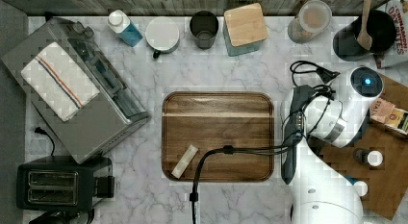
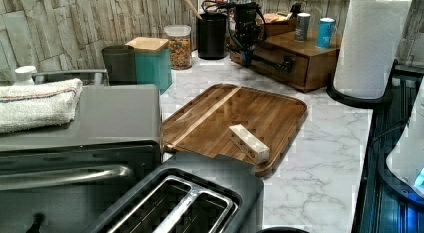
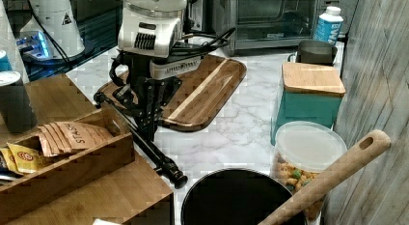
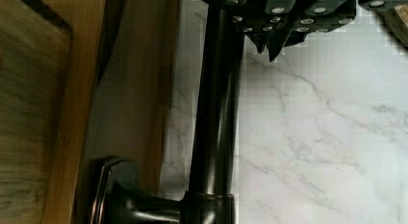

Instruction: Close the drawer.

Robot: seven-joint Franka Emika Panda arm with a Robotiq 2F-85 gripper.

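Drawer [image 3: 67, 152] ajar; claw [image 3: 147, 119] at bar handle [image 3: 144, 145], grip indiscernible; marble counter [image 3: 231, 133] beside.

You can read "STASH" on the tea packets [image 3: 72, 135] standing in the open wooden box [image 3: 72, 172] in the right view, and partial red letters, roughly "OKETTES", on the bag [image 1: 397, 17] at the top view's right edge.

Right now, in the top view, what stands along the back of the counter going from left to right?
Blue bottle → white lidded mug → dark cup → teal box with a wooden lid → cereal jar → black pot with a wooden spoon.
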